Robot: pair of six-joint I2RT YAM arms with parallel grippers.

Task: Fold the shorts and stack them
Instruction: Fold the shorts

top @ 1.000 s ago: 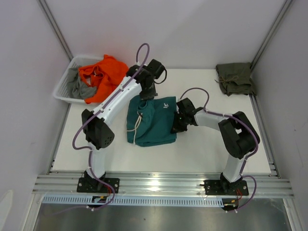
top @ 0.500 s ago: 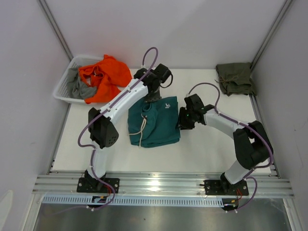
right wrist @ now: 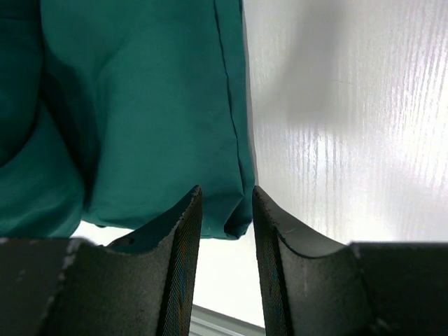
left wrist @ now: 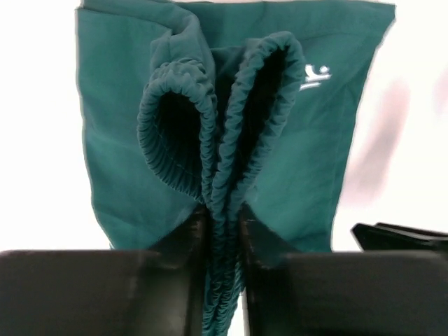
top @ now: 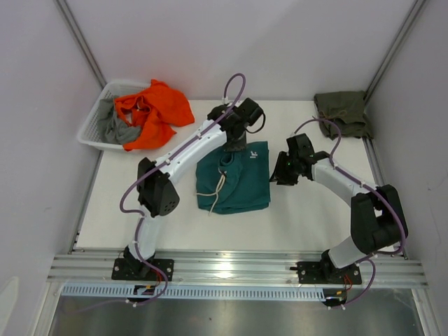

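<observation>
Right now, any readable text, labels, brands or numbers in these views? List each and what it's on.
No readable words or numbers in any view.
Small white logo mark on the teal shorts, beside the bunched waistband: a shape only, too small and blurred to read as letters.
Olive shorts, orange cloth, white basket: no print visible.
</observation>
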